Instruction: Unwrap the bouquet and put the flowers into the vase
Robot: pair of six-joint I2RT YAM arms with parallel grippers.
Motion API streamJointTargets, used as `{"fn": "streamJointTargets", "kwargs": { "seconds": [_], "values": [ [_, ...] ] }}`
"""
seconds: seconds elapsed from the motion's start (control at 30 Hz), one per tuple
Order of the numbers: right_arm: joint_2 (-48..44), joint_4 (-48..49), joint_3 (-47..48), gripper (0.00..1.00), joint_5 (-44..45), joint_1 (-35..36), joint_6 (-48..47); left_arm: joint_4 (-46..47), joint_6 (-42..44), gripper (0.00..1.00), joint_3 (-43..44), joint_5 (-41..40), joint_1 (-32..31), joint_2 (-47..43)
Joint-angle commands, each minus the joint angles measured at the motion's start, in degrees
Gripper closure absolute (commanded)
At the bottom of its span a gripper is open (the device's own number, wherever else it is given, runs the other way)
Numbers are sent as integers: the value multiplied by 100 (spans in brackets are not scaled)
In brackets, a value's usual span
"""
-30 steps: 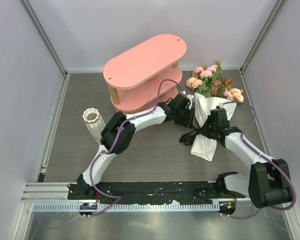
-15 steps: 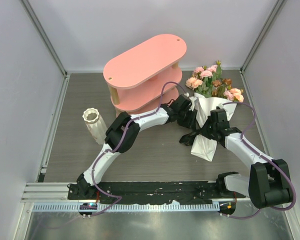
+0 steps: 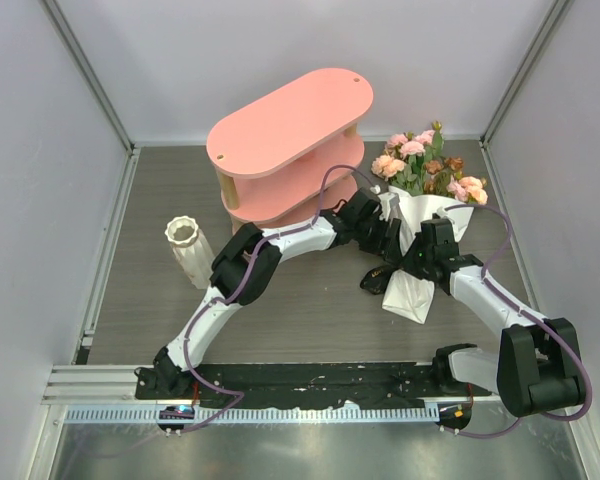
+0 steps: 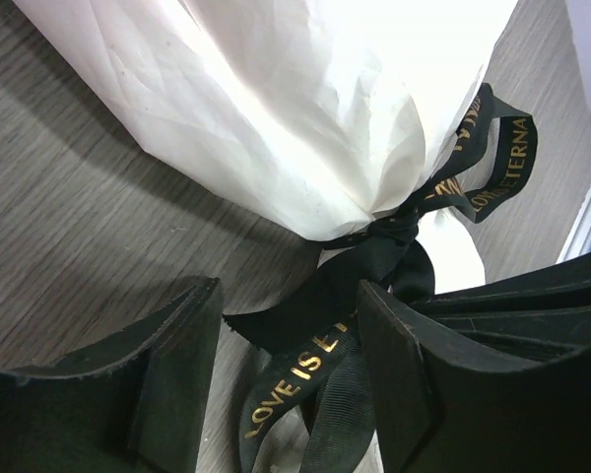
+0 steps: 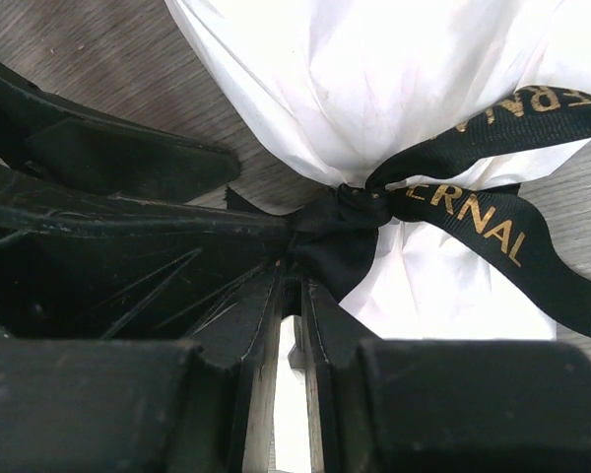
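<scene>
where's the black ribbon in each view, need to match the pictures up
top external: black ribbon right of centre, against the left side of the cone's narrow waist.
left wrist: its knot right of centre, a gold-lettered tail running down to the bottom edge.
right wrist: its knot near centre, a gold-lettered band running off to the right.
shared landmark: the crumpled white paper cone that the ribbon ties.

The left tool (image 3: pixel 388 238) has slid toward 3 o'clock, close against the bouquet (image 3: pixel 417 215), and its jaws now stand wider around the black ribbon (image 4: pixel 305 365).
</scene>
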Motion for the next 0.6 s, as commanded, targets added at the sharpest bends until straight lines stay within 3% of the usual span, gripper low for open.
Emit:
{"fn": "streamJointTargets", "kwargs": {
  "seconds": [0.0,0.2,0.37,0.5,0.57],
  "values": [
    [-11,-108,58,80,116,13,-134,187,-145,42,-159,297,-46,-20],
    [-20,-161,85,80,169,13,-195,-165,-75,54,158,349,-37,217],
    [15,-161,102,80,213,13,-231,-24,-23,36,-193,692,-37,-19],
    [77,-152,128,80,213,13,-248,-366,302,34,-159,517,-37,-55],
    [94,-143,120,80,230,13,-257,-533,434,38,-106,394,-37,-11]
  ]
}}
